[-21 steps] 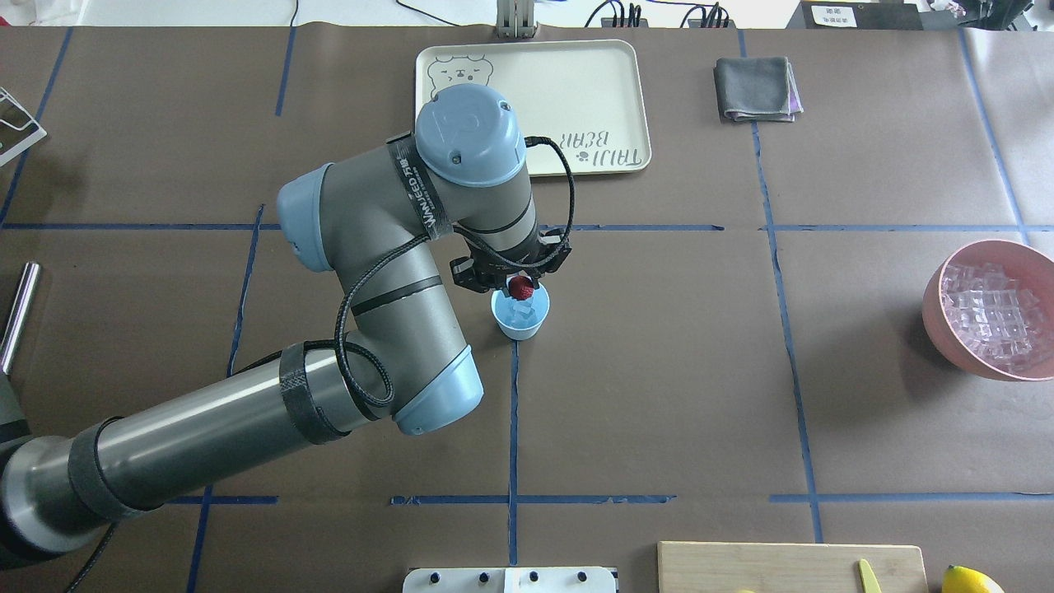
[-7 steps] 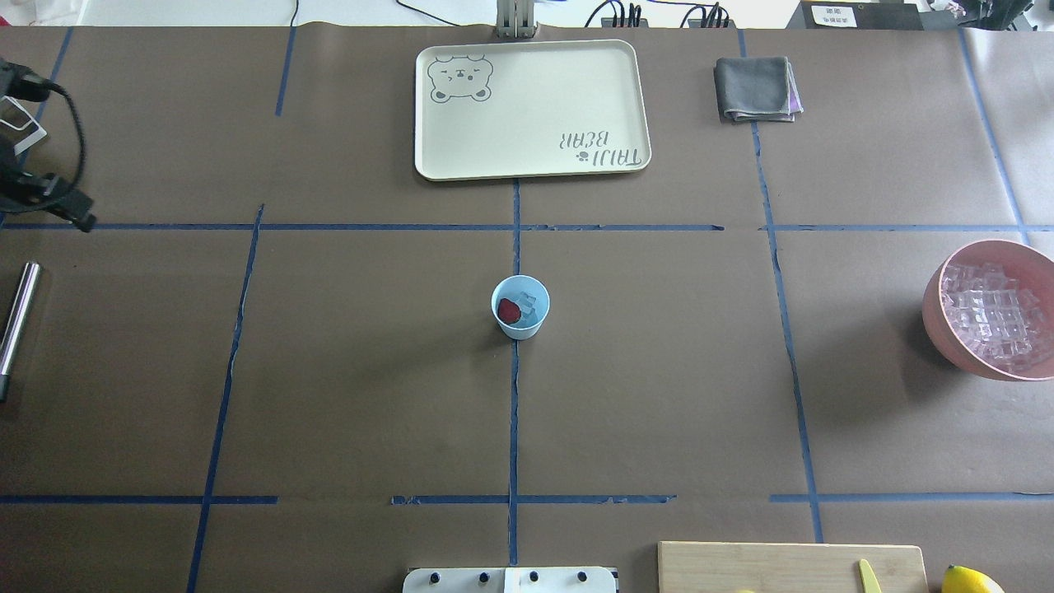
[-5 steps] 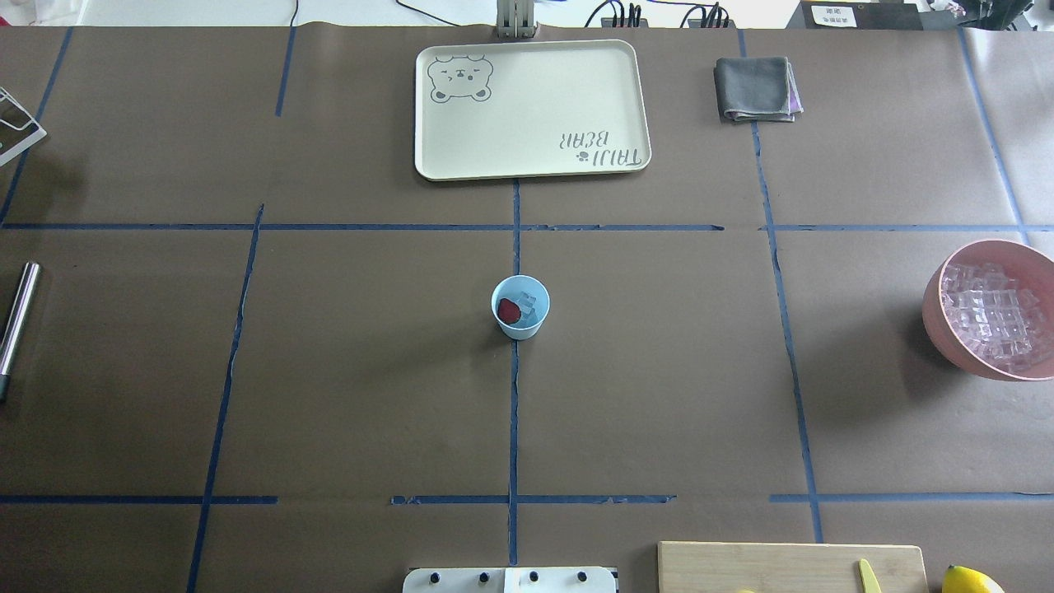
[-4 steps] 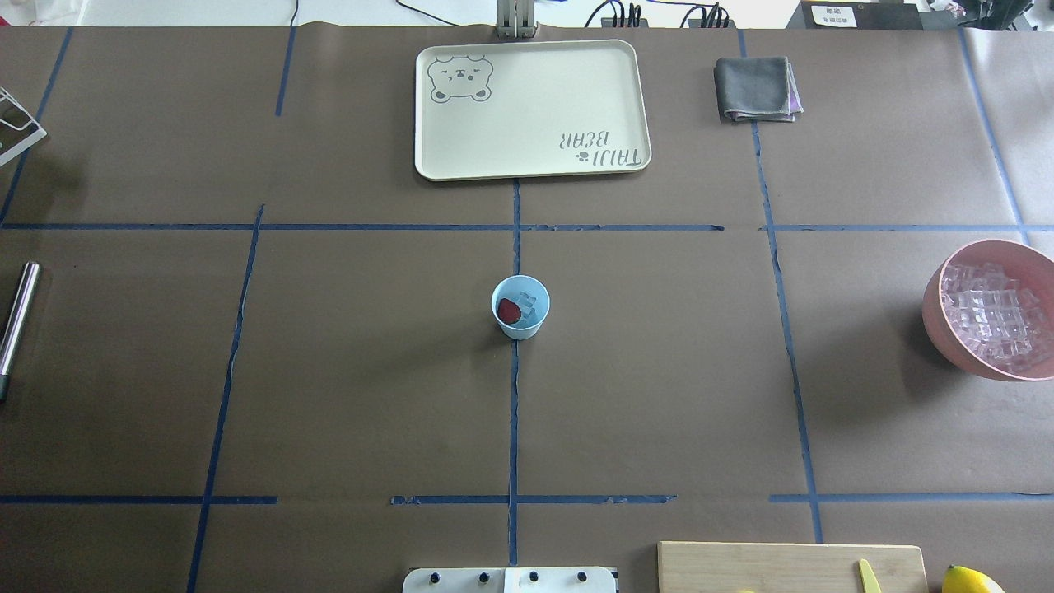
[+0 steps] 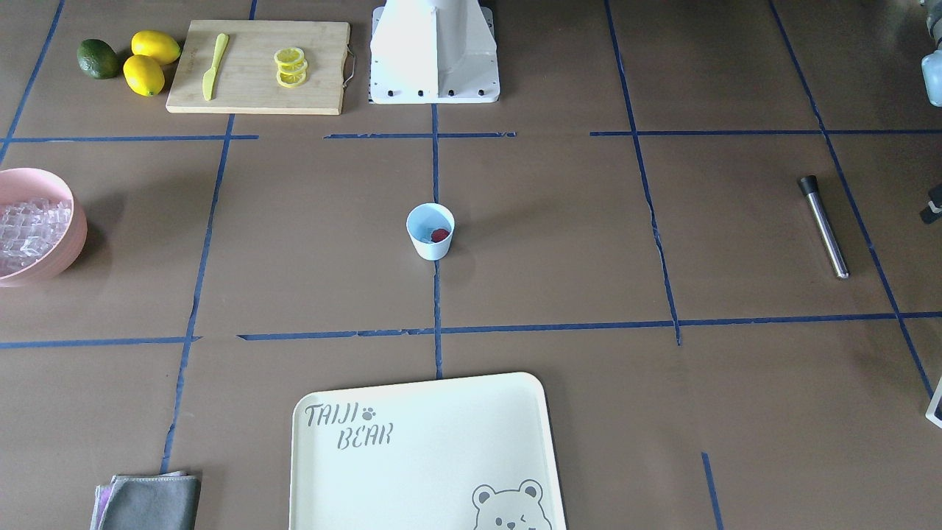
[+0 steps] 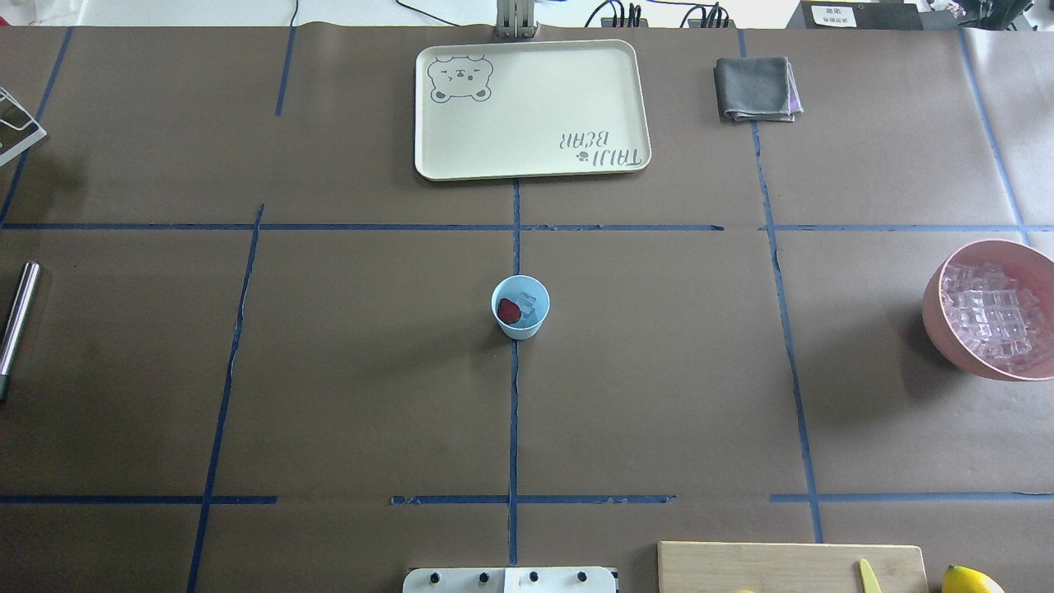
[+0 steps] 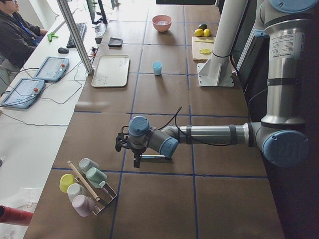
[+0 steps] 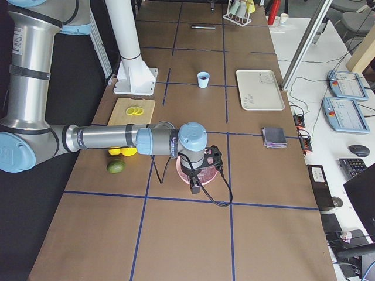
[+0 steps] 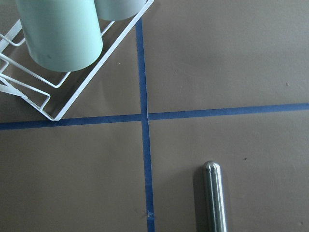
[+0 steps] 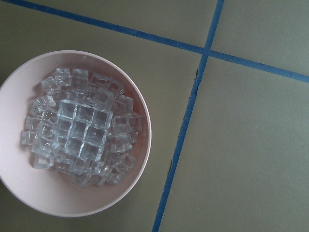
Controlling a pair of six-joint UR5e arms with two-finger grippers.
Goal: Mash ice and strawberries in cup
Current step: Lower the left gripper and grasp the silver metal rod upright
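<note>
The light-blue cup [image 6: 520, 328] stands at the table's middle, also in the front view [image 5: 429, 246]. The red strawberry [image 6: 509, 310] lies in it beside a few clear ice cubes [image 6: 532, 304]. More ice [image 10: 79, 130] fills the pink bowl [image 6: 939, 325] at the right. My left gripper [image 7: 121, 143] hangs far left over a steel rod [image 6: 18, 317], which also shows in the left wrist view [image 9: 215, 198]. My right gripper [image 8: 201, 168] hangs over the pink bowl [image 10: 137, 169]. Both grippers are open.
A cream tray [image 6: 533, 161] and a grey cloth [image 6: 756, 89] lie at the far side. A cutting board [image 5: 254, 92] with lemon slices and a knife, two lemons [image 5: 147, 62] and a green fruit [image 5: 98, 59] sit near my base. A cup rack [image 7: 87, 186] stands far left.
My left arm held the strawberry over the cup, let it drop in, then swung away left out of the overhead view. In the last second nothing changed in that view.
</note>
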